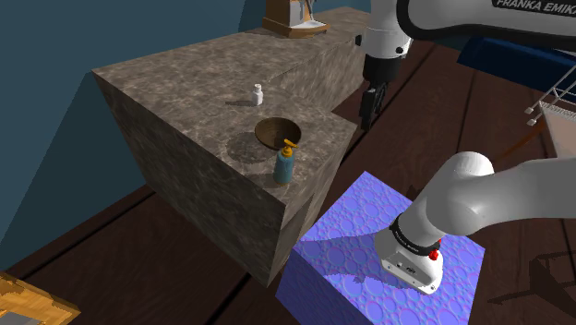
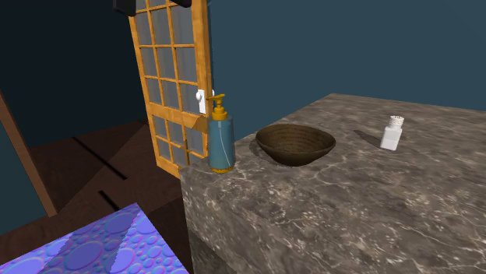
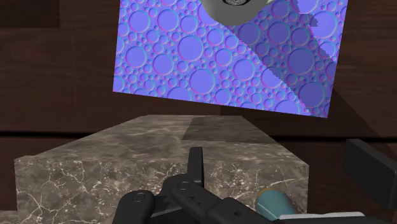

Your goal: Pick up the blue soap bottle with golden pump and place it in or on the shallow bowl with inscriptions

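The blue soap bottle [image 1: 285,166] with a golden pump stands upright at the counter's near corner, just in front of the shallow brown bowl [image 1: 277,132]. In the second exterior view the bottle [image 2: 220,140] stands left of the bowl [image 2: 296,145], apart from it. My black gripper [image 1: 369,105] hangs in the air up and to the right of both in the shoulder view, past the counter's edge, holding nothing. In the wrist view its fingers [image 3: 196,167] stand wide apart, and the gripper [image 3: 283,170] is open, with a bit of the blue bottle [image 3: 276,203] low between them.
A small white bottle [image 1: 258,94] stands on the stone counter [image 1: 185,111] behind the bowl. The purple bubble-patterned stand [image 1: 369,240] sits right of the counter. A wooden lattice door [image 2: 171,78] rises behind the bottle in the second exterior view.
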Robot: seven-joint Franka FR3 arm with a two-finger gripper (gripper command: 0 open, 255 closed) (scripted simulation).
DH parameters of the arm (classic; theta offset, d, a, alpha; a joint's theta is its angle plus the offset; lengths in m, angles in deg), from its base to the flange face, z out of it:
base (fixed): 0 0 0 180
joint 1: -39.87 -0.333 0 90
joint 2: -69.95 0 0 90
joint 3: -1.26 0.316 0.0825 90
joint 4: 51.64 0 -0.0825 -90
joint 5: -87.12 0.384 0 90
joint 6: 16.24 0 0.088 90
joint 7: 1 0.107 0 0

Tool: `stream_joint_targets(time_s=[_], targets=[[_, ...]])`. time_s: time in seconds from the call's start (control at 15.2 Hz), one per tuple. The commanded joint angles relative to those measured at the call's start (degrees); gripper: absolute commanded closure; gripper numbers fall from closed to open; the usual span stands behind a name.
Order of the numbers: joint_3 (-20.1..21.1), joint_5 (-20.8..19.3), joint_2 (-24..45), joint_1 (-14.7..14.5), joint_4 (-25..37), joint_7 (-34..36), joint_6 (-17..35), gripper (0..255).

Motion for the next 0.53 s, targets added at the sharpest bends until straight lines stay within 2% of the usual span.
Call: stream_joint_targets(time_s=[0.0, 0.46], targets=[[0.0, 0.0, 0.0, 0.0, 0.0, 0.0, 0.0, 0], [5.9, -0.7, 16.9, -1.4, 5.4, 4.2, 7.6, 0]])
